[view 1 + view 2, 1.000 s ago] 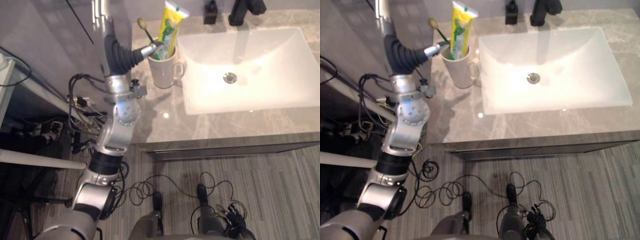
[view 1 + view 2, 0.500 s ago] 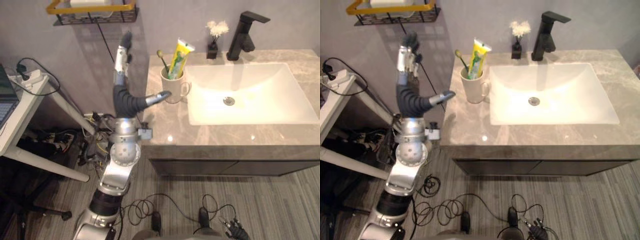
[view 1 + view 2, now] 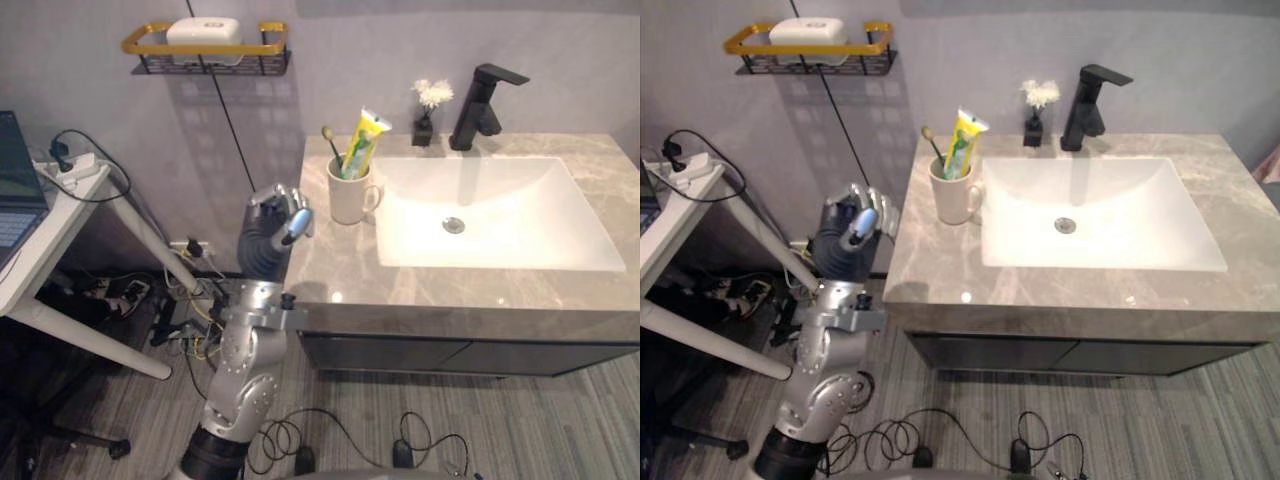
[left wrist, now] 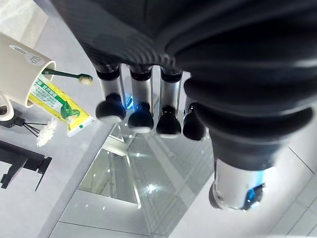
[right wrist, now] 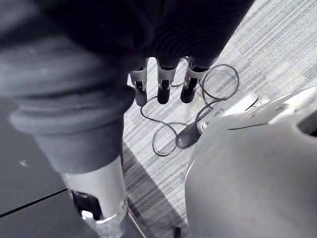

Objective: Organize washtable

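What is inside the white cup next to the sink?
A green toothbrush and a yellow toothpaste tube stand in the mug, tops poking out. The mug's wall hides their lower ends and the inside bottom.

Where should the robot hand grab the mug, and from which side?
Probably grip the mug round its body, below the rim, from its left, where the left robot hand hovers. The handle points right toward the sink, and the toothpaste and toothbrush stick out of the top, blocking a grasp from above.
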Robot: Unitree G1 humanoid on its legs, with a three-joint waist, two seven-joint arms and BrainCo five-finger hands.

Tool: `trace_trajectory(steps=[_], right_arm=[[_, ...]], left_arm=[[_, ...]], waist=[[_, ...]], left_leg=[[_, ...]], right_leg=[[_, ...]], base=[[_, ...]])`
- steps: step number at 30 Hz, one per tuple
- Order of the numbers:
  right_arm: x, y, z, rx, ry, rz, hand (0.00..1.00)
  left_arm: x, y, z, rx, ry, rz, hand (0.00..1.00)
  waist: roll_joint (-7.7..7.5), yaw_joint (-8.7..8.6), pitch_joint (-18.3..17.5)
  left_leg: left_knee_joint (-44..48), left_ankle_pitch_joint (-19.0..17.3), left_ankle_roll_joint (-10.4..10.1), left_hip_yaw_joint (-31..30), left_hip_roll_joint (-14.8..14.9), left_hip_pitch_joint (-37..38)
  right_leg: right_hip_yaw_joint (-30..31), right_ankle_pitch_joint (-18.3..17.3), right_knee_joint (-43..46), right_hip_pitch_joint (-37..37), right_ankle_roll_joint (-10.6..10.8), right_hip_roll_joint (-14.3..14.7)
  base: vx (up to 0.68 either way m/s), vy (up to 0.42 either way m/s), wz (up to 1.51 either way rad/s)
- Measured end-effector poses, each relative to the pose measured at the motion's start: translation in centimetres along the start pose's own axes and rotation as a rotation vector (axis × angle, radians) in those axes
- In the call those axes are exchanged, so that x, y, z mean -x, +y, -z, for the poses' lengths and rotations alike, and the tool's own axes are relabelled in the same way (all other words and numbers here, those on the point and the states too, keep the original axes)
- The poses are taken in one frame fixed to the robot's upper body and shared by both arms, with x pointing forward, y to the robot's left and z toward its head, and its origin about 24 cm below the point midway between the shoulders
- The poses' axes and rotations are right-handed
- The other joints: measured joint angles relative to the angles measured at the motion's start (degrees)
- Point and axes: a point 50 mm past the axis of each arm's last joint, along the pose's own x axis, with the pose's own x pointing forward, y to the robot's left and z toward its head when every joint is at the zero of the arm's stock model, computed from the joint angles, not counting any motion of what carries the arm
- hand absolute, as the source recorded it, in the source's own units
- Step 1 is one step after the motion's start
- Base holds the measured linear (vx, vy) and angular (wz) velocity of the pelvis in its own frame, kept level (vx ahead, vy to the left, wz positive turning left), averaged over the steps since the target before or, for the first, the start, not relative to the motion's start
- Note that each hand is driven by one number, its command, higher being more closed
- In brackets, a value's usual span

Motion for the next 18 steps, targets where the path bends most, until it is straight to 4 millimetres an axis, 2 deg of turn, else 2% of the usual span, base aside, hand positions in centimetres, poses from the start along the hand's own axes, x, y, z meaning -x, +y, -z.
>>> trace_trajectory(steps=[1,5,7,13,16,18], right_arm=[[0.0,0.1,-0.1,0.0,-0.002,-0.004,0.0],[-0.1,0.4,-0.4,0.0,-0.014,-0.013,0.0],[-0.2,0.6,-0.6,0.001,-0.018,-0.017,0.0],[-0.3,0.7,-0.8,0.002,-0.022,-0.021,0.0],[-0.5,1.5,-1.7,0.001,-0.055,-0.045,0.0],[-0.6,1.9,-2.3,0.0,-0.073,-0.057,0.0]], left_arm=[[0.4,0.9,1.1,-0.022,0.059,-0.028,1.0],[1.2,2.3,2.7,-0.062,0.163,-0.063,1.0],[1.7,3.3,3.9,-0.09,0.229,-0.09,1.0],[1.2,4.4,5.3,-0.164,0.305,-0.103,1.0],[0.4,4.6,5.4,-0.214,0.305,-0.095,1.0],[0.1,4.7,5.6,-0.235,0.316,-0.09,1.0]], waist=[[-0.16,-0.19,-0.35],[-0.25,-0.97,-0.43],[-0.28,-1.45,-0.41],[-0.75,-1.88,-0.08],[-0.76,-2.3,0.52],[-0.68,-3.32,0.96]], left_leg=[[-0.05,-0.01,0.0,0.02,0.05,0.02],[-0.62,-0.02,0.0,0.03,0.27,0.14],[-1.2,-0.15,0.07,0.7,0.82,0.86],[-1.21,-0.6,0.27,1.54,0.91,0.47],[-1.2,-0.62,0.29,2.3,0.9,-0.37],[-1.2,-0.69,0.37,2.35,0.89,-0.33]], right_leg=[[-0.66,0.11,-0.05,0.03,-0.16,0.03],[-0.99,0.6,-0.21,0.08,-0.77,0.25],[-1.04,2.57,-0.26,0.05,-1.36,0.85],[-0.85,3.14,-0.34,-0.87,-1.18,0.92],[-0.65,3.64,-0.42,-2.15,-1.1,0.9],[-0.67,3.73,-0.44,-2.14,-1.1,0.91]], base=[[0.05,-0.003,0.03],[0.05,0.0,0.03],[0.05,-0.004,-0.15],[0.04,0.002,-0.08],[0.03,-0.011,-0.13],[0.04,-0.007,-0.03]])
